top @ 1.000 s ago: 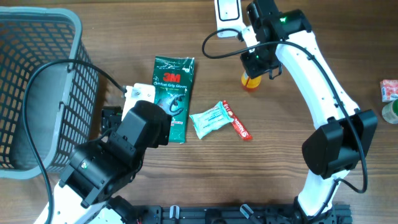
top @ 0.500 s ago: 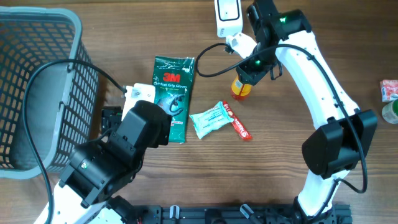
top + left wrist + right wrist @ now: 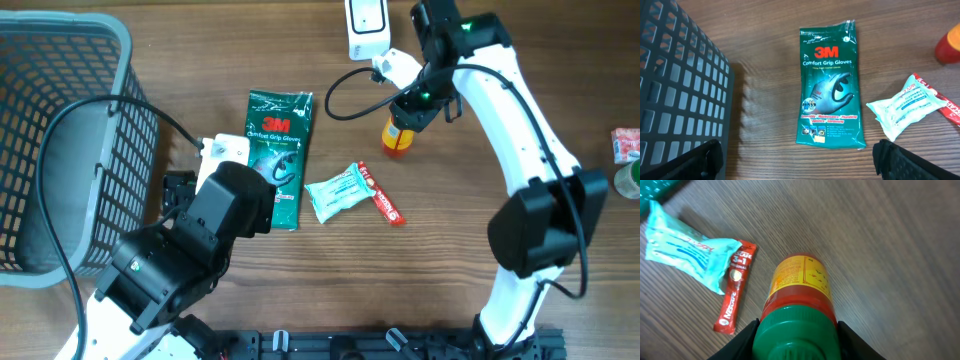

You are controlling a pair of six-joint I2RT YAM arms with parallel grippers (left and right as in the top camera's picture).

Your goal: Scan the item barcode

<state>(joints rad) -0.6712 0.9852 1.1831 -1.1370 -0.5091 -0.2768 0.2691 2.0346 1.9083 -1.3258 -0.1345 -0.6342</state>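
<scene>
Wood-grain tabletop, bit cluttered. Right gripper clamped round the green-capped orange bottle, near the white scanner, possibly lifted off the wood. Left gripper spread wide over the gloves pack, grasping nothing.

A brown wood-grain tabletop fills the whole view from above, its grain running from 9 o'clock to 3 o'clock. The light is even and soft, leaving only faint, blurred shadows on the wood. At 6 o'clock a black rail runs along the tabletop's edge.
</scene>
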